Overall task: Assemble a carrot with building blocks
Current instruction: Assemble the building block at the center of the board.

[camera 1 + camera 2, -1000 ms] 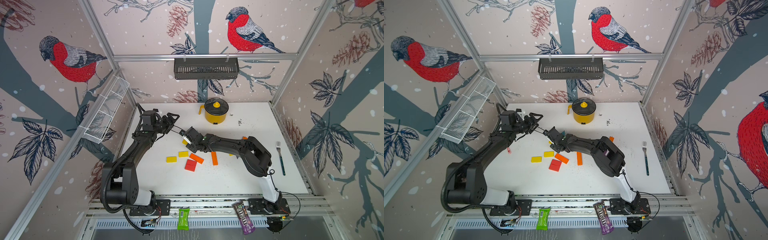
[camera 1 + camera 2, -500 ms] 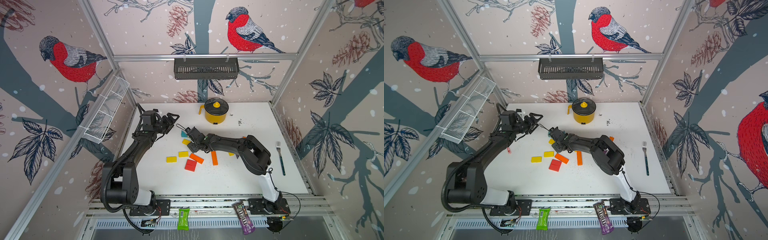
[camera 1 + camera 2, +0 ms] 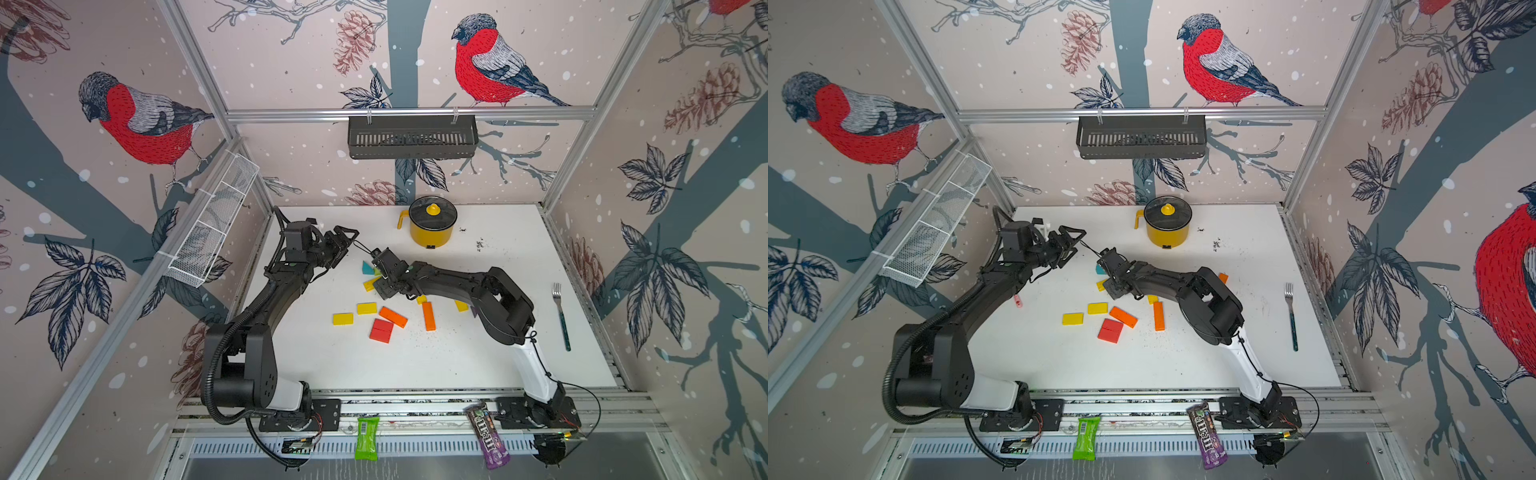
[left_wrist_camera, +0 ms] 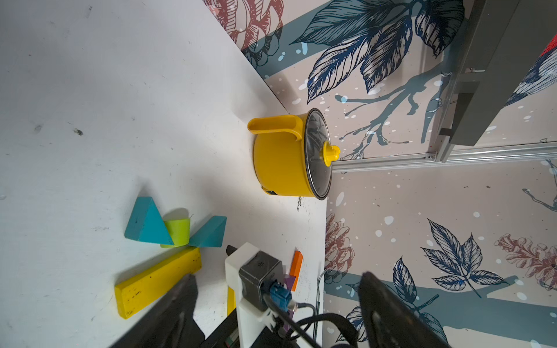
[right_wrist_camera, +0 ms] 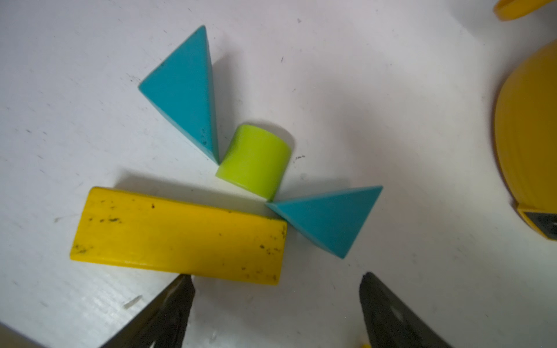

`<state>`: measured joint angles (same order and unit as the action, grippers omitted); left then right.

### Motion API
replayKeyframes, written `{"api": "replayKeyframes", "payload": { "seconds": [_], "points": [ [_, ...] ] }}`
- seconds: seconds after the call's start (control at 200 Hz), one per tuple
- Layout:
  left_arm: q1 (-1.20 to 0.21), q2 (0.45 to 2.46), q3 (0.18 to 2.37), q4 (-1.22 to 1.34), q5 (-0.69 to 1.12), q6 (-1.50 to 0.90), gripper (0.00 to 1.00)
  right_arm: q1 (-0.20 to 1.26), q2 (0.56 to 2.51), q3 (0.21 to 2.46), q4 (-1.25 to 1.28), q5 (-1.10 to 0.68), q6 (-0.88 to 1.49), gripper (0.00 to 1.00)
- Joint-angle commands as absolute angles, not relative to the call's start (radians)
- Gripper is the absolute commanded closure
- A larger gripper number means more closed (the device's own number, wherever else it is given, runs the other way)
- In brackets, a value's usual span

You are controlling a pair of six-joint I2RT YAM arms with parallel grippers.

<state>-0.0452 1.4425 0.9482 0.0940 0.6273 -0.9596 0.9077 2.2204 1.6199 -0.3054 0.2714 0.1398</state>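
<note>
Right fingers [image 5: 168, 316] spread, empty – near yellow block [image 5: 180, 235]; left fingers [image 4: 385, 313] apart, holding nothing.

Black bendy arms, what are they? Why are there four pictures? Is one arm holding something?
They are two robot arms fixed to a white table. Two pictures look down from above. The two close-ups come from a camera on each arm's wrist. The right hand is open near a yellow block, two teal triangles and a green cylinder. The left hand is open too, so nothing is held. More blocks, a yellow pot and a fork lie on the table.
</note>
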Motion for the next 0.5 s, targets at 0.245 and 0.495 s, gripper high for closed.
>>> {"api": "replayKeyframes", "payload": {
  "seconds": [0.245, 0.495],
  "points": [
    [-0.042, 1.441, 0.948, 0.117, 0.637, -0.960, 0.16, 0.936, 2.251, 1.677, -0.328, 0.304, 0.165, 0.01],
    [-0.042, 1.442, 0.948, 0.119, 0.641, -0.962, 0.16, 0.939, 2.287, 1.735, -0.344, 0.360, 0.173, 0.00]
  ]
}}
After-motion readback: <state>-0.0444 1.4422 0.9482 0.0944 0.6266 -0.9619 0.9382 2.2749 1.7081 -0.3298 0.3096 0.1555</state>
